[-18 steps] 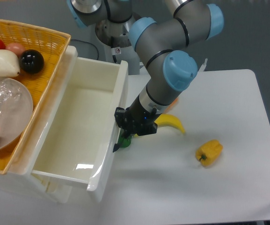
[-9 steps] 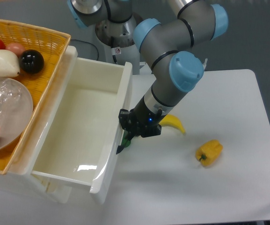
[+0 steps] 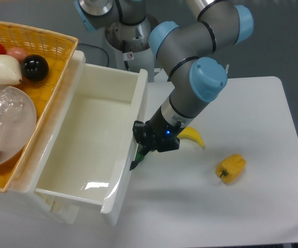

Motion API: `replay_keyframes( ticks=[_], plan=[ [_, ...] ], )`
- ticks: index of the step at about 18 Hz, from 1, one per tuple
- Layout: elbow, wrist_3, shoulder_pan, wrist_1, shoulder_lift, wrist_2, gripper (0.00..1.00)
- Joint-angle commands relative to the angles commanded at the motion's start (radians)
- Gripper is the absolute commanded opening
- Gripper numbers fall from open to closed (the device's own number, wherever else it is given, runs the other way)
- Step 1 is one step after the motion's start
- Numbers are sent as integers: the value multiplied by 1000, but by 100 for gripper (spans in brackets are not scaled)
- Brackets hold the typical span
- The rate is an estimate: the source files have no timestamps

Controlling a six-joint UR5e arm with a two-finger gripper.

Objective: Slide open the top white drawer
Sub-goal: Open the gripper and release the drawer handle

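Tool (image 3: 138, 156) sat at the front panel of the top white drawer (image 3: 81, 150), where its black handle would be, jaw opening and grip impossible to tell, drawer pulled well out from under the basket (image 3: 32, 49), with a banana (image 3: 192, 136) and yellow pepper (image 3: 231, 168) on the tabletop (image 3: 252, 113).

hand (image 3: 138, 155) fingertips visible at drawer front, basket (image 3: 40, 41) cropped

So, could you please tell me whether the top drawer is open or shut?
Open. The top drawer is pulled well out; its bare white inside shows, with the pincer at its front.
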Motion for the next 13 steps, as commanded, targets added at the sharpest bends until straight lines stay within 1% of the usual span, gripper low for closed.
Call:
replay_keyframes(
  ticks=[4,5,7,8,13],
  plan=[
    [0,2,0,0,0,0,15],
    [0,3,0,0,0,0,21],
    [0,11,0,0,0,-2,28],
    [0,18,0,0,2,-2,34],
    [-2,25,0,0,2,-2,36]
  ],
)
